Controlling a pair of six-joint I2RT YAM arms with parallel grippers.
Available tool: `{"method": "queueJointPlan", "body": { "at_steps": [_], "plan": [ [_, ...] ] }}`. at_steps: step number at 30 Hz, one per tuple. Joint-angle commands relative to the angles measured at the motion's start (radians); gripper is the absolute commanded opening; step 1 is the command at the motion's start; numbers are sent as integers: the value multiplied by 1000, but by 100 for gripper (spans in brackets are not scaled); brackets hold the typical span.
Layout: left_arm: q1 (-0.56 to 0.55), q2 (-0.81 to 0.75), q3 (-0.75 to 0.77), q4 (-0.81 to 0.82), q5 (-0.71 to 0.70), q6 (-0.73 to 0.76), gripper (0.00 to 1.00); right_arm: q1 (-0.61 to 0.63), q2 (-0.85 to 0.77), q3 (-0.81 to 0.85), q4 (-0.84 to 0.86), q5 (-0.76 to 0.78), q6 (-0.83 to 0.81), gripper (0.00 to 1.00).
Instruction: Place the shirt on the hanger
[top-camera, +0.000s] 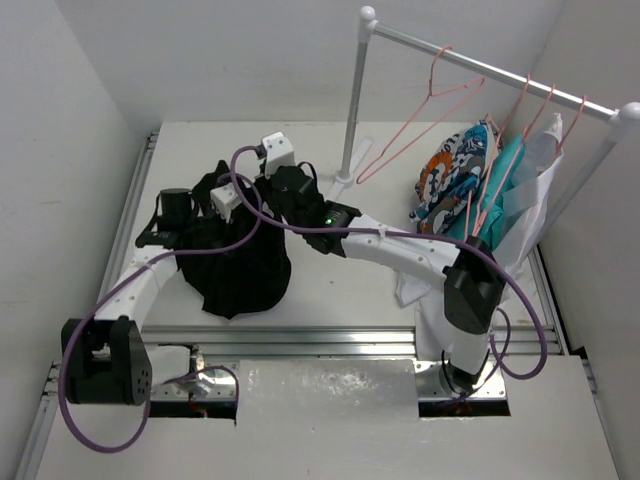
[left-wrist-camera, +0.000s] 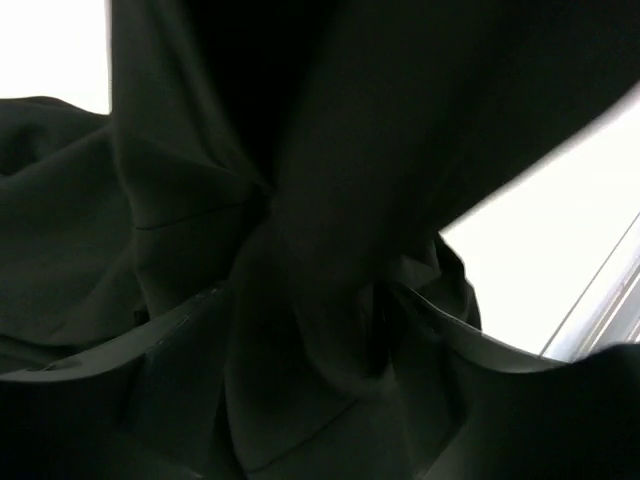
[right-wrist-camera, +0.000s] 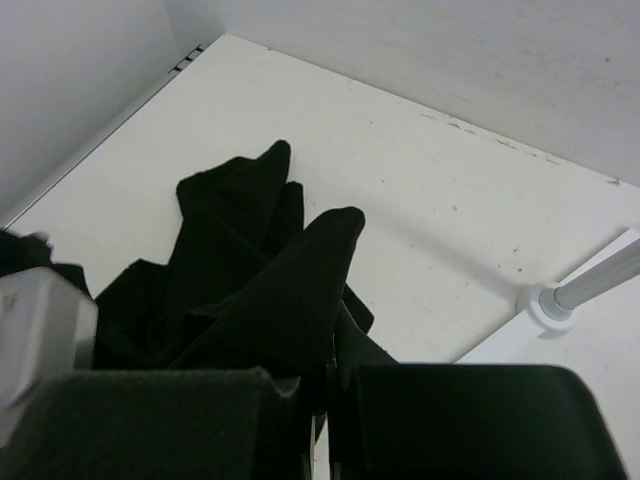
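The left gripper (top-camera: 180, 222) is pushed into the shirt's left side. Its jaws stand partly apart with a twist of black cloth between them, and I cannot tell whether they pinch it. The shirt (top-camera: 240, 265) sits bunched on the desk's (top-camera: 320, 290) left half, its long axis running far to near and its broad end toward the near edge. The right gripper (right-wrist-camera: 322, 405) is closed tight on a fold at the shirt's far end. The hanger (top-camera: 430, 95) hangs bare on the rail (top-camera: 480, 65) over the far right corner.

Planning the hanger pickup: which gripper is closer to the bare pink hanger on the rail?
Right. The right gripper, shut on the shirt, is left of the hanger; the left gripper is farther left.
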Motion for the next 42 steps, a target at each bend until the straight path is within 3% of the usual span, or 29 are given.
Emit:
{"method": "queueJointPlan", "body": {
  "at_steps": [1, 3, 5, 7, 10, 15, 20, 23, 26, 31, 35, 38, 41, 42],
  "plan": [
    [-10, 53, 37, 134, 12, -72, 49, -3, -75, -24, 73, 20, 13, 0],
    [-12, 79, 51, 112, 41, -67, 41, -4, -84, -35, 82, 29, 2, 0],
    [-10, 80, 61, 93, 58, -59, 15, -9, -84, -38, 79, 31, -6, 0],
    [-12, 68, 85, 79, 17, -59, 0, -18, -87, -38, 65, 38, -19, 0],
    [1, 24, 171, 51, -148, -56, 0, -68, -109, -41, 19, 37, -12, 0],
    [99, -4, 529, -18, -302, -52, 0, -119, -138, 63, -18, 97, -149, 0],
    [108, 33, 966, -147, -281, -76, 0, -116, -192, 212, -22, 114, -275, 0],
    [108, 62, 1140, -205, -258, -98, 0, -87, -235, 238, 19, 126, -372, 0],
    [110, 45, 1193, -224, -250, -92, 0, -41, -282, 217, 53, 121, -453, 0],
    [108, -21, 1151, -285, -272, -32, 0, -7, -342, 165, -138, 0, -360, 0],
    [108, -62, 896, -316, -333, 17, 0, -6, -327, 86, -345, -107, -236, 0],
    [110, -82, 681, -296, -364, 28, 0, -10, -327, -29, -357, -147, -164, 0],
    [108, -101, 539, -273, -348, 28, 0, -64, -342, -110, -378, -271, -98, 37],
    [108, -102, 512, -267, -342, 28, 0, -88, -348, -118, -387, -340, -84, 62]
  ]
}}
